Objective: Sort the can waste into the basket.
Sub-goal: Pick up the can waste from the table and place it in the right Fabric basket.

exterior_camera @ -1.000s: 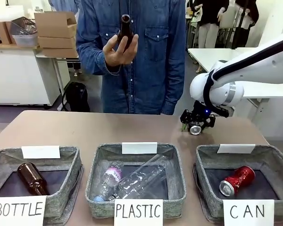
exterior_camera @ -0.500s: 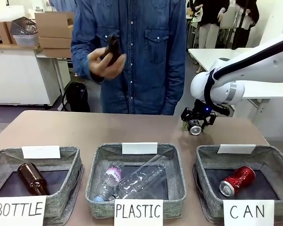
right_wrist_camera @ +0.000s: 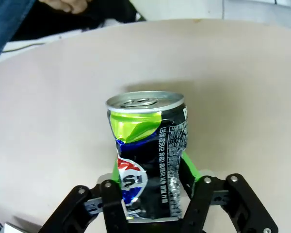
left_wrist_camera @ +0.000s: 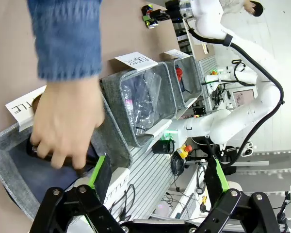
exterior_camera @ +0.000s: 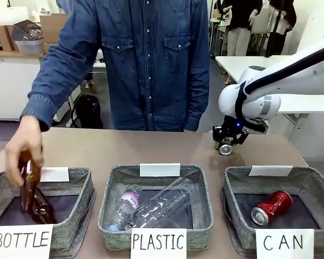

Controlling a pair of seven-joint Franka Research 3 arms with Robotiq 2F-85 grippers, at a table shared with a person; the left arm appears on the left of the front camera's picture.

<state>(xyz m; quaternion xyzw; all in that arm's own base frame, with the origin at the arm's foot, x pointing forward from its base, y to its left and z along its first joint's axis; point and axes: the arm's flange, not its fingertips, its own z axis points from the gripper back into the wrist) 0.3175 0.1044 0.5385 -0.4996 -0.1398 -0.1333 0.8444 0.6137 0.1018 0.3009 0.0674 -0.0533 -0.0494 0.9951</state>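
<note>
A dented black can (right_wrist_camera: 148, 145) with blue-white markings sits between the green pads of my right gripper (right_wrist_camera: 152, 167), which is shut on it. From the front, that gripper (exterior_camera: 225, 141) holds the black can (exterior_camera: 224, 149) low over the table's far right, behind the basket (exterior_camera: 235, 186) signed "CAN". A red can (exterior_camera: 271, 206) lies inside that basket. My left gripper (left_wrist_camera: 157, 172) is open with nothing between its fingers, beside the "BOTTLE" basket (left_wrist_camera: 12, 145).
A person's hand (exterior_camera: 22, 148) holds a brown bottle (exterior_camera: 29, 186) down into the "BOTTLE" basket (exterior_camera: 78, 197), over another brown bottle. The middle "PLASTIC" basket (exterior_camera: 110, 189) holds clear plastic bottles (exterior_camera: 159, 208). Bare table lies behind the baskets.
The person's hand has carried the brown bottle from chest height down to the "BOTTLE" basket at the left. My right gripper, with the black can, has shifted slightly to the right.
</note>
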